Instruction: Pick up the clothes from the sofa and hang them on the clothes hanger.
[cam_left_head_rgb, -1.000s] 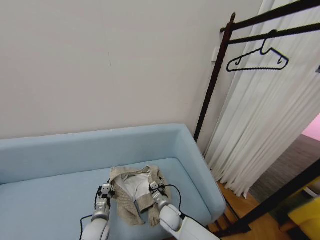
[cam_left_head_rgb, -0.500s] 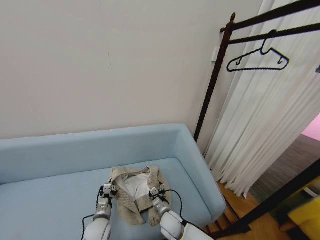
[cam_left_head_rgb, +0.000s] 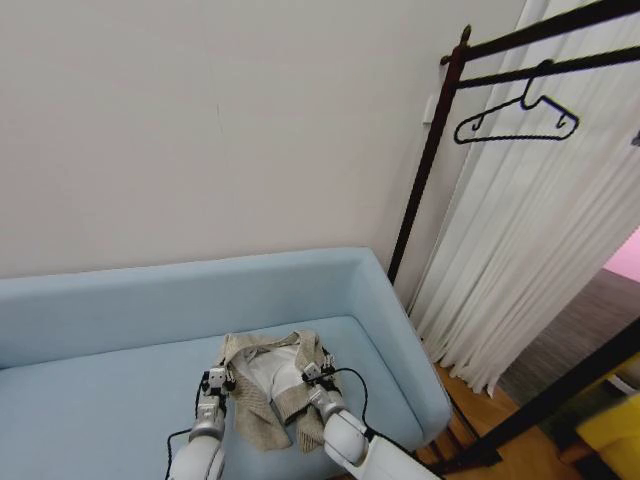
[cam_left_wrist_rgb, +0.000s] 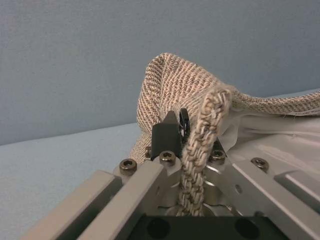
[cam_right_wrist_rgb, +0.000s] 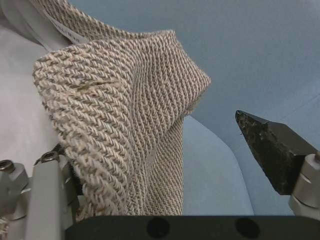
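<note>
A beige knitted cardigan (cam_left_head_rgb: 272, 378) with a white lining lies crumpled on the light blue sofa (cam_left_head_rgb: 120, 300). My left gripper (cam_left_head_rgb: 213, 380) is at the cardigan's left edge. In the left wrist view, this gripper (cam_left_wrist_rgb: 181, 131) is shut on the cardigan's braided hem (cam_left_wrist_rgb: 200, 150). My right gripper (cam_left_head_rgb: 312, 372) is at the cardigan's right side. It stands open (cam_right_wrist_rgb: 160, 150), with a fold of knit (cam_right_wrist_rgb: 120, 115) between the jaws and one black fingertip (cam_right_wrist_rgb: 272, 147) well off the cloth. A black hanger (cam_left_head_rgb: 515, 125) hangs on the dark clothes rack (cam_left_head_rgb: 432, 140) at the upper right.
The sofa's right armrest (cam_left_head_rgb: 400, 330) lies between the cardigan and the rack. White curtains (cam_left_head_rgb: 530, 270) hang behind the rack. A plain wall (cam_left_head_rgb: 200, 120) backs the sofa. A dark diagonal bar (cam_left_head_rgb: 560, 390) and wooden floor (cam_left_head_rgb: 470, 385) lie to the right.
The right gripper dipped slightly and came back up beside the cardigan. The left gripper and the cardigan have barely shifted.
</note>
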